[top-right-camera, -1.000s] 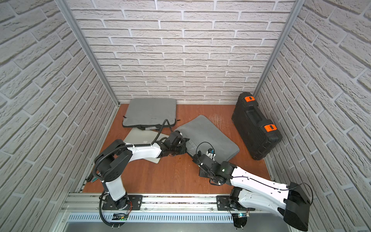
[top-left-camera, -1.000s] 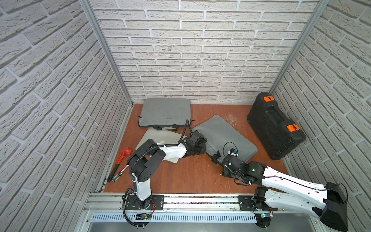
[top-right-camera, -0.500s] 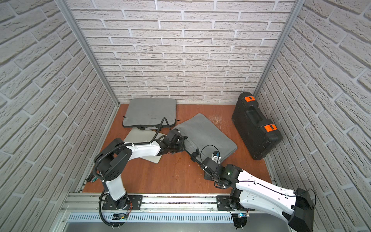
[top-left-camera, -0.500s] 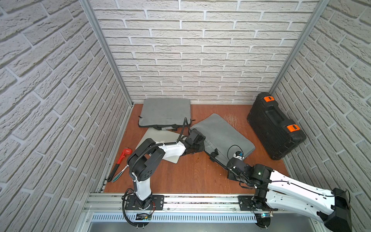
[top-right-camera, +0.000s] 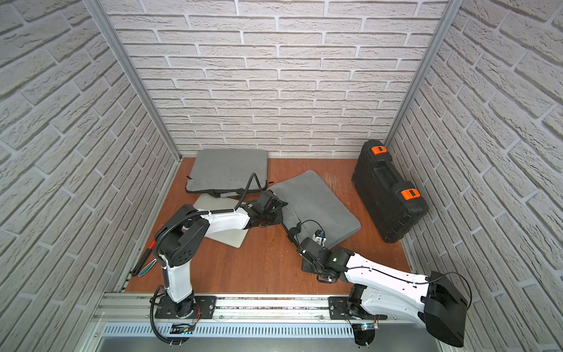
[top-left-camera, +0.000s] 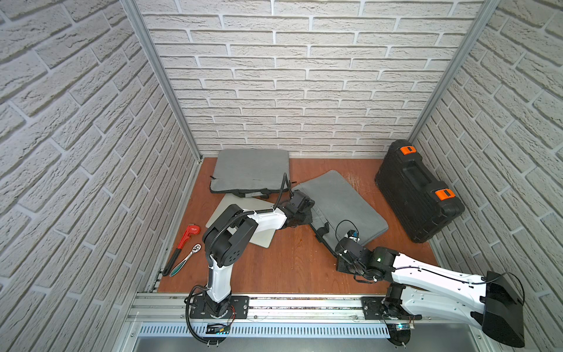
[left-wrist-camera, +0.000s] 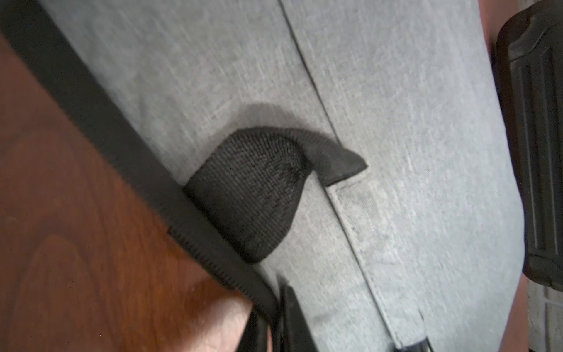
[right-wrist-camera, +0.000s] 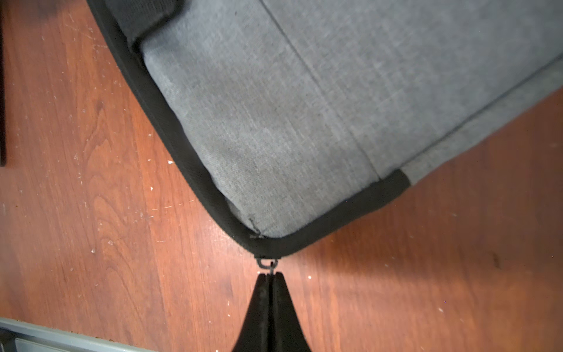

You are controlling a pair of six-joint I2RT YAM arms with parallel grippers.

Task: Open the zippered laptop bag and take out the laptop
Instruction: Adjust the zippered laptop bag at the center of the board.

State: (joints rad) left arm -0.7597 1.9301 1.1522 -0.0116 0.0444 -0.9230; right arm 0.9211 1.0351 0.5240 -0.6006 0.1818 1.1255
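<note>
The grey laptop bag point(top-left-camera: 341, 204) lies at an angle in the middle of the table in both top views. My right gripper point(right-wrist-camera: 269, 275) is shut on the zipper pull point(right-wrist-camera: 268, 264) at the bag's near corner point(top-left-camera: 333, 251). My left gripper point(left-wrist-camera: 272, 323) rests at the bag's left edge point(top-left-camera: 307, 210), its jaws a narrow gap apart. The black zipper band point(left-wrist-camera: 122, 137) runs in between them. A black strap handle point(left-wrist-camera: 253, 195) curls on the fabric. A silver laptop point(top-left-camera: 263, 240) lies flat on the table under my left arm. The bag's inside is hidden.
A second grey bag point(top-left-camera: 251, 170) lies against the back wall. A black tool case point(top-left-camera: 417, 189) with orange latches stands at the right wall. A red pipe wrench point(top-left-camera: 182, 240) and a ratchet point(top-left-camera: 185, 259) lie by the left wall. Brick walls enclose the table.
My right gripper has stayed at the bag's near corner, with the zipper pull. The left arm has stayed at the bag's left edge.
</note>
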